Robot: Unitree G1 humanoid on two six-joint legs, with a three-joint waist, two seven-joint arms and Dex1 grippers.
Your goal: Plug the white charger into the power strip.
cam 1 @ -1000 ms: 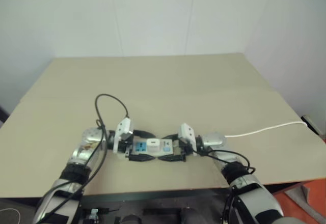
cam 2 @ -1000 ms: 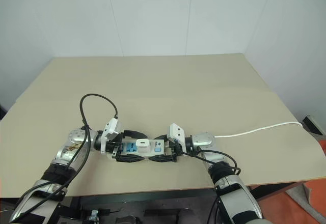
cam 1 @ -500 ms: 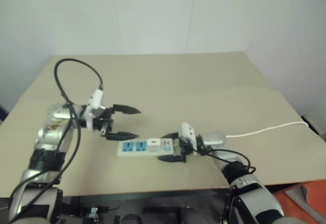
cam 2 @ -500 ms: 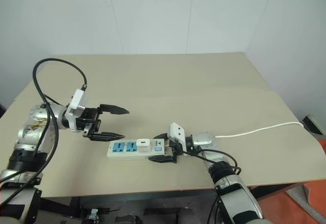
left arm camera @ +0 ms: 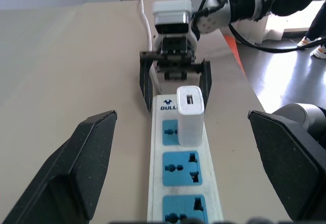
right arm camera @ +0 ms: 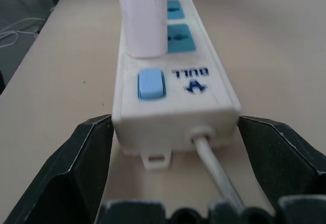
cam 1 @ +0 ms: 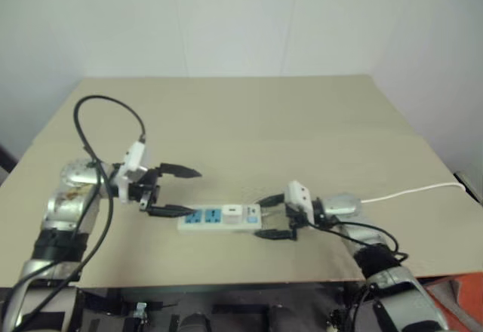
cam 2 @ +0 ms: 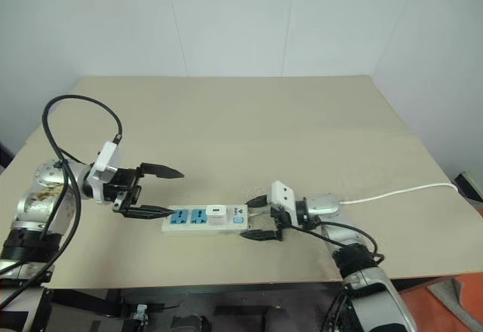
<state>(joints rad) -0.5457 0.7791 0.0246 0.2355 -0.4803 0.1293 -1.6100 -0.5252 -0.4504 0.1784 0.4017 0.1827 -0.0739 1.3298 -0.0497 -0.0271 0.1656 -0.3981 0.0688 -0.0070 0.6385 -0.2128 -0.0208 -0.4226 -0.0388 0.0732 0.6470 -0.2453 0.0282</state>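
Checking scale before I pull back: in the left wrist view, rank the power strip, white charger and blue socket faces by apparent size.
1. power strip, largest, running out of the picture's edge.
2. white charger, plugged in upright.
3. Each free blue socket face; these look close to the charger, and being nearer the camera makes that ranking unsure.

left claw lifted off the power strip, right claw opened, backed off

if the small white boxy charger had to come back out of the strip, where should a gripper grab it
Probably by the small white boxy charger's two broad side faces, coming from straight above. It stands upright in the socket nearest the switch of the long flat white power strip, so its body rises clear of the bar and a straight upward pull would suit it.
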